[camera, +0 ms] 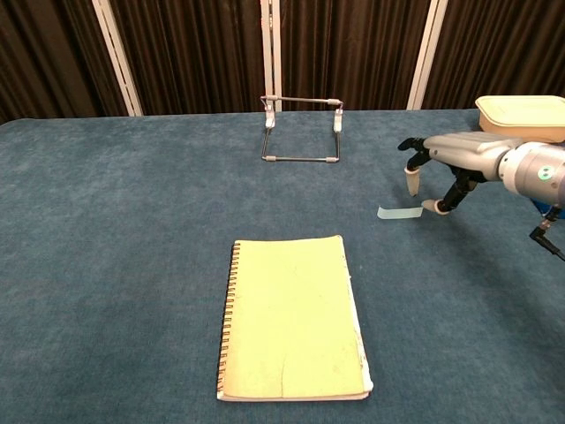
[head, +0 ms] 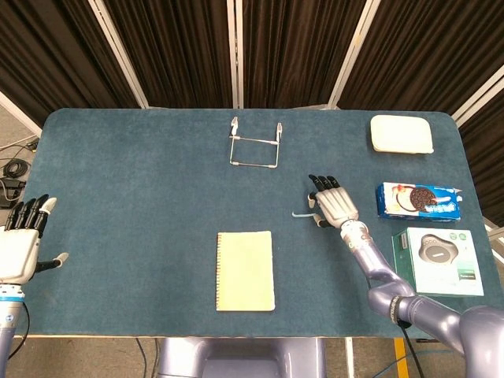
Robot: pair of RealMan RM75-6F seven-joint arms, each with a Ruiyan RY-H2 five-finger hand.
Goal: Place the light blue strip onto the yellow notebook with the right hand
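Observation:
The light blue strip (camera: pixel 399 212) (head: pixel 301 213) stands on its long edge on the blue cloth, right of the table's middle. My right hand (camera: pixel 446 157) (head: pixel 332 204) hovers just over the strip's right end, palm down, fingers half open and pointing forward; its thumb tip is close to the strip's right edge, and I cannot tell if it touches. It holds nothing. The yellow spiral notebook (camera: pixel 291 318) (head: pixel 245 270) lies closed nearer the front edge, left of the strip. My left hand (head: pixel 22 244) is open at the far left edge of the table.
A wire stand (camera: pixel 300 132) (head: pixel 254 148) sits at the back centre. A white lidded box (camera: pixel 521 117) (head: pixel 402 134), a blue cookie pack (head: pixel 419 200) and a boxed device (head: pixel 439 262) line the right side.

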